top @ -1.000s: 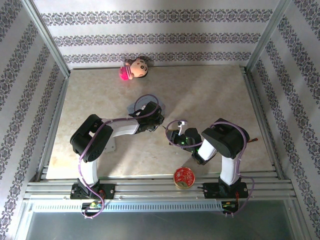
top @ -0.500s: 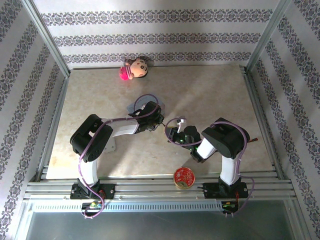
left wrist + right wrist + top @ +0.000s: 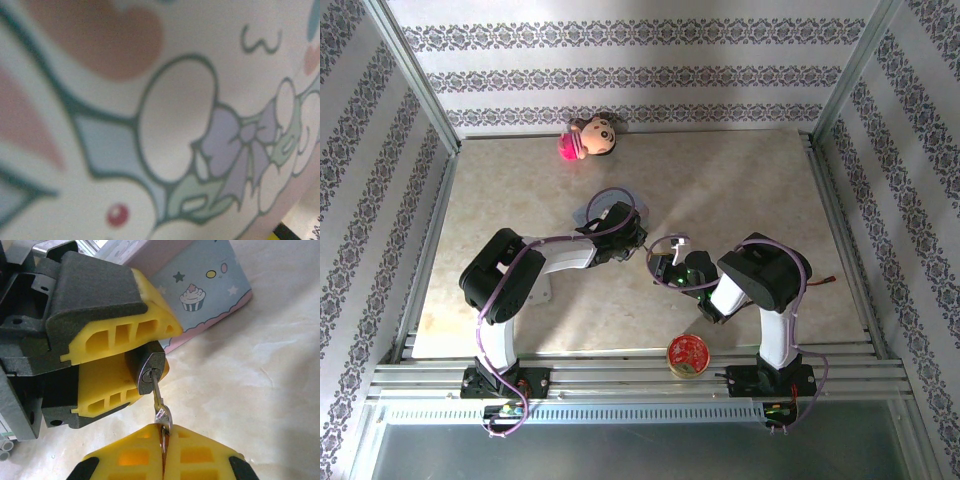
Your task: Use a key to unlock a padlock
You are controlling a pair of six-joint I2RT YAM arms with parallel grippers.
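In the right wrist view the small dark padlock [image 3: 146,371] sits clamped between the yellow fingers of my left gripper [image 3: 161,348], keyhole facing the camera. A silver key [image 3: 158,401] has its blade in that keyhole. My right gripper [image 3: 162,434] is shut on the key's head at the bottom of the frame. From above, the left gripper [image 3: 640,245] and right gripper [image 3: 661,268] meet tip to tip at mid-table. The padlock's loop is hidden inside the left fingers.
A pale blue box [image 3: 205,295] with cupcake print lies just behind the left fingers; its blurred print [image 3: 170,120] is close under the left wrist camera. A plush doll [image 3: 588,135] lies at the back wall. A red round tin [image 3: 688,355] sits at the table's [image 3: 750,190] near edge.
The right arm has edged slightly left toward the left gripper. The left arm has held still with the padlock.
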